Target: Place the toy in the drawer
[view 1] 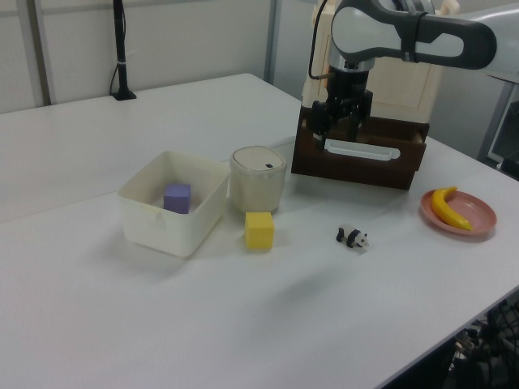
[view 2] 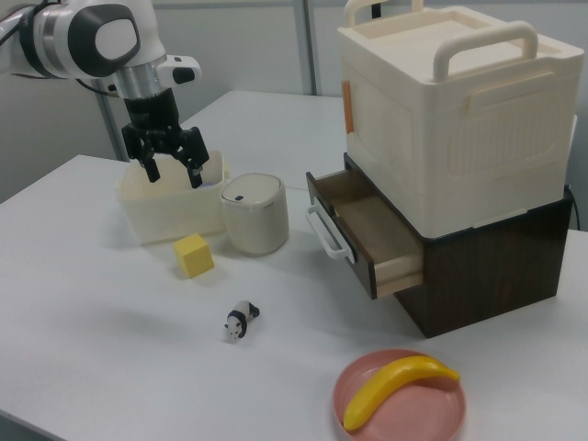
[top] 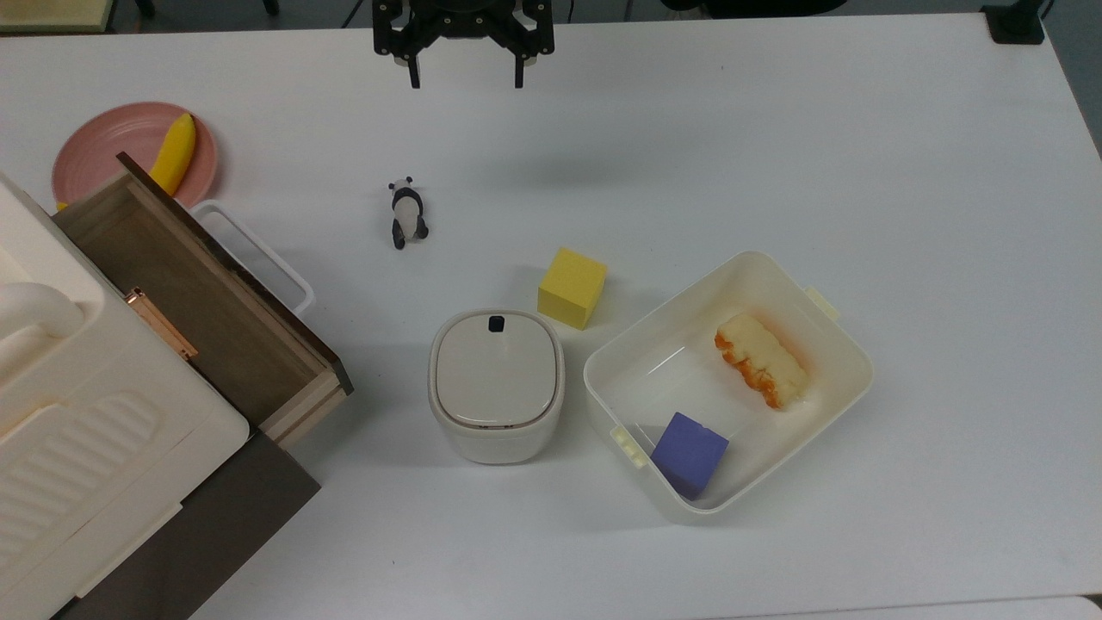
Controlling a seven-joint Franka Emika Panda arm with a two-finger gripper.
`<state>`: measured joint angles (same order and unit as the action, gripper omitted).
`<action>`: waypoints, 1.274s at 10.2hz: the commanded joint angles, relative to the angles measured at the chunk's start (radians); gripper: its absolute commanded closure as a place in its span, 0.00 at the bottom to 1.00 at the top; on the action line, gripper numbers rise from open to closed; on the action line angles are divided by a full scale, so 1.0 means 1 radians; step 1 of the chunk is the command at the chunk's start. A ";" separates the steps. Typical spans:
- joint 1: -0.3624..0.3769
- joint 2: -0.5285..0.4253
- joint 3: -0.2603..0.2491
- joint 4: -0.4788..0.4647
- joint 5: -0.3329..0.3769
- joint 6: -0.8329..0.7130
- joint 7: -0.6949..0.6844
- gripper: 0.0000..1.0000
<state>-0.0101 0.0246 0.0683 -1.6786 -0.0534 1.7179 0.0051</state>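
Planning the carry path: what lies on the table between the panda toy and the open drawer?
Nothing: in the top view, bare table separates the toy from the drawer.

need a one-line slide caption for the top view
Open black two-finger gripper hangs above a tiny black-and-white panda toy on the white table, the brown wooden drawer pulled open beside it.

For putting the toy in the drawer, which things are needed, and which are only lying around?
Needed: toy panda, open drawer, gripper, its jaws open.

Lying around: yellow cube, purple cube, tub, lidded pot, banana, pink plate.
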 commanded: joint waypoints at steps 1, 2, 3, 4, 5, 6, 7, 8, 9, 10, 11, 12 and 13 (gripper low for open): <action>0.004 0.003 -0.007 0.013 0.007 -0.023 0.003 0.00; 0.004 0.003 -0.008 0.013 0.007 -0.021 0.004 0.00; 0.001 0.001 -0.012 0.013 0.009 -0.018 0.012 0.00; 0.002 0.003 -0.013 0.013 0.009 -0.020 0.012 0.00; 0.001 0.003 -0.013 0.013 0.009 -0.018 0.010 0.00; 0.002 0.005 -0.013 0.011 0.009 -0.018 0.010 0.00; 0.002 0.005 -0.012 0.007 0.009 -0.020 0.003 0.00; 0.001 0.006 -0.013 0.004 0.009 -0.020 0.000 0.00; -0.002 0.011 -0.013 0.002 0.009 -0.023 -0.004 0.00; -0.020 0.018 -0.015 0.000 0.009 -0.029 -0.017 0.00; -0.033 0.021 -0.015 -0.016 0.009 -0.029 -0.023 0.00; -0.053 0.027 -0.015 -0.036 0.009 -0.029 -0.028 0.00; -0.070 0.058 -0.015 -0.039 0.009 -0.027 -0.028 0.00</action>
<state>-0.0563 0.0583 0.0606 -1.6986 -0.0536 1.7128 0.0006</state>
